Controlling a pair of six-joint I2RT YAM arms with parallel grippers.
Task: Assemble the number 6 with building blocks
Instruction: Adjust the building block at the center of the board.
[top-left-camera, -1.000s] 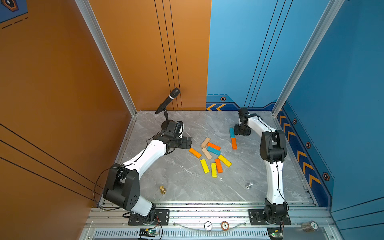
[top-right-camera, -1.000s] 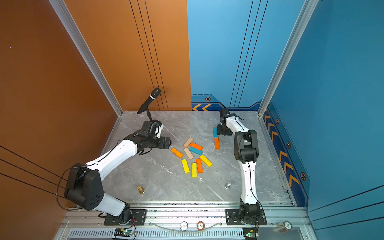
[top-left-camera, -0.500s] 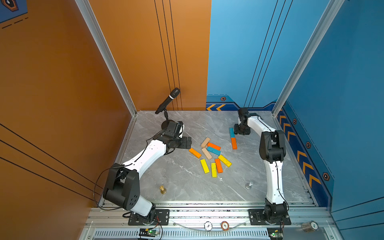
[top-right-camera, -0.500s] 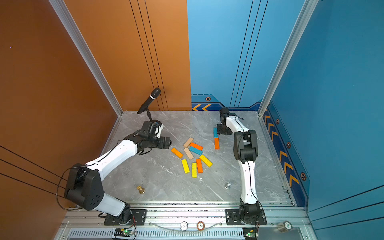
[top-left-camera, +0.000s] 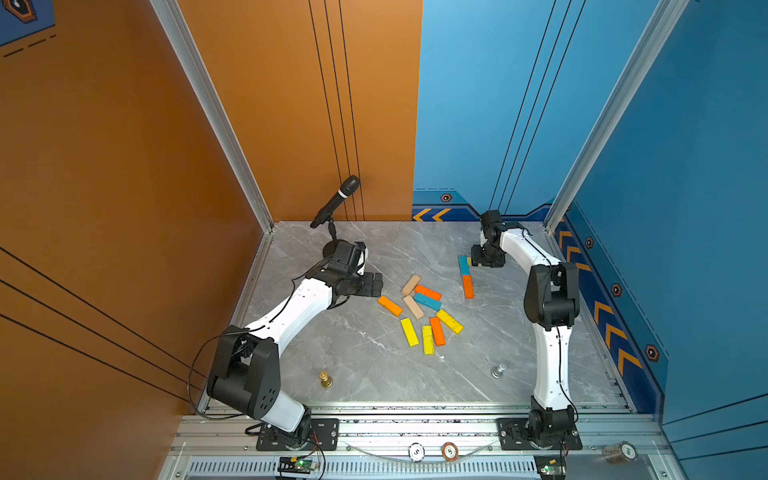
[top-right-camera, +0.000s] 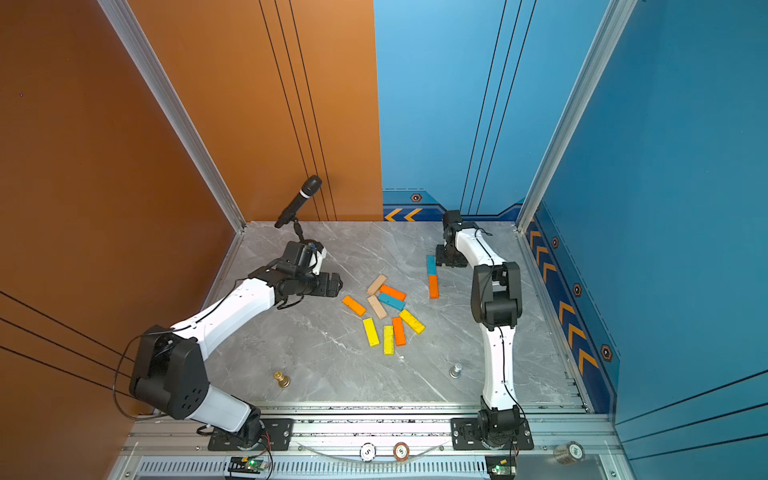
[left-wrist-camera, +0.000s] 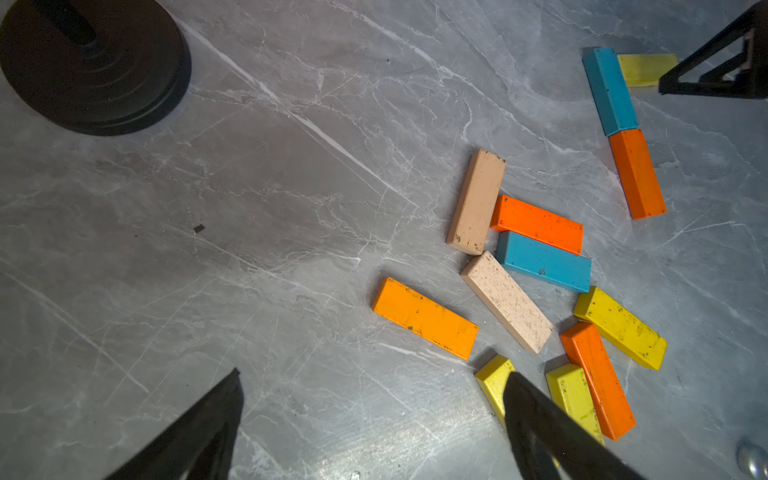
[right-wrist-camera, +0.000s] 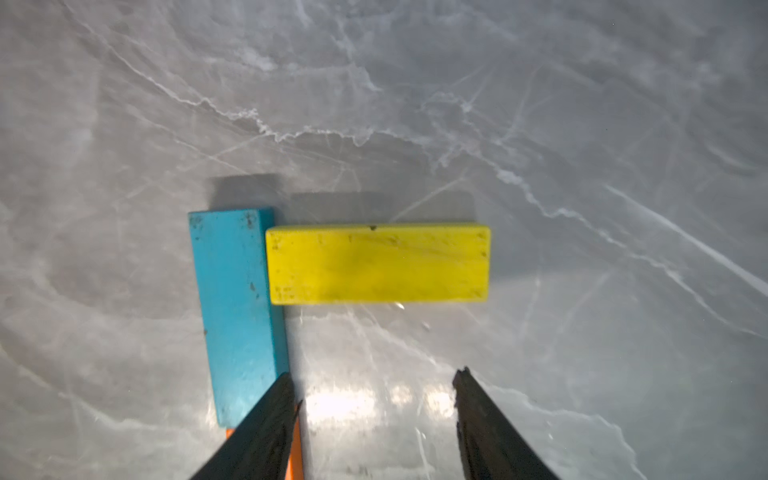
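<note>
Robot lab booth: orange panels (top-left-camera: 124, 166) and blue panels (top-left-camera: 685, 208) in aluminium framing (top-left-camera: 216, 112), marble-look table (top-left-camera: 374, 374), arms (top-left-camera: 299, 307) bolted at its front edge, microphone (top-left-camera: 336, 199).

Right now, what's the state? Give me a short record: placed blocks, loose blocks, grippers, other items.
placed: blue block and orange block end to end; yellow block crosswise against blue's other end
loose: nine blocks in one cluster
left gripper: fingers apart, empty
right gripper: fingers apart, empty, near yellow block
other: gold chess piece, silver chess piece, microphone
</note>
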